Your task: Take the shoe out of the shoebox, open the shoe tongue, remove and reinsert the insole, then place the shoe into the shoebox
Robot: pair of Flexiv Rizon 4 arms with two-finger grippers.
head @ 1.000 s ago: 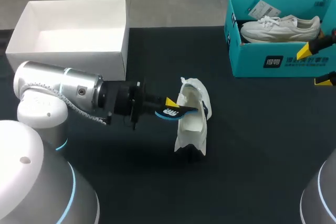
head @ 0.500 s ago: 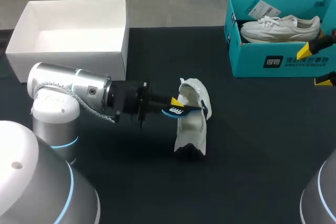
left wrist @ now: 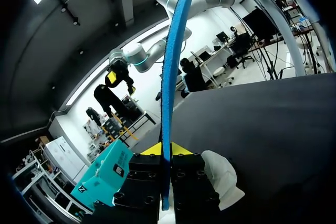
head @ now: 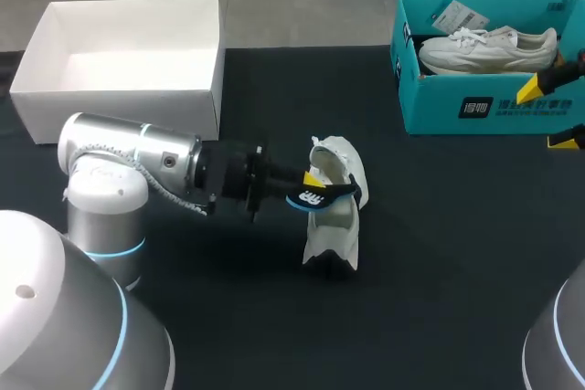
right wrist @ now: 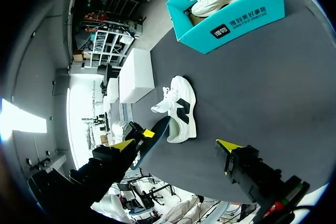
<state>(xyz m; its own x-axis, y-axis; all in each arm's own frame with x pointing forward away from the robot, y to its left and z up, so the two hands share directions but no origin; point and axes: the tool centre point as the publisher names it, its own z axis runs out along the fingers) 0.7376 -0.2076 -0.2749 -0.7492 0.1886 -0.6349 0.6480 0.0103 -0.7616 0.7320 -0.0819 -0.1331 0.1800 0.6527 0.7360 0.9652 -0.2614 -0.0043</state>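
At the counter's (head: 439, 253) middle, the white shoe (head: 331, 212) stands on the dark surface, outside both boxes. Left arm (head: 137, 166): enters from the left side and lies nearly level above the counter, its left gripper (head: 309, 182) at the shoe's near side. The jaws are closed narrowly on the blue insole (head: 313, 196), which is clamped by one end. In the left wrist view the insole (left wrist: 170, 72) appears edge-on, pinched between the two yellow tips and standing straight out ahead of them. A part of the white shoe (left wrist: 221, 173) shows just beside the fingers. In the head view the insole's free end lies over the shoe's opening. Whether it touches the shoe cannot be told.

Right gripper (head: 550, 114): at the far right edge of the counter, just in front of the teal shoebox (head: 430, 102). Its jaws are spread wide and hold nothing. In the right wrist view the shoe (right wrist: 181, 109) lies well ahead of these fingers.

Teal shoebox: at the far right corner, open on top, with a second shoe (head: 489, 47) lying inside. White box (head: 128, 102): at the far left corner, open, well apart from the shoe on the counter.
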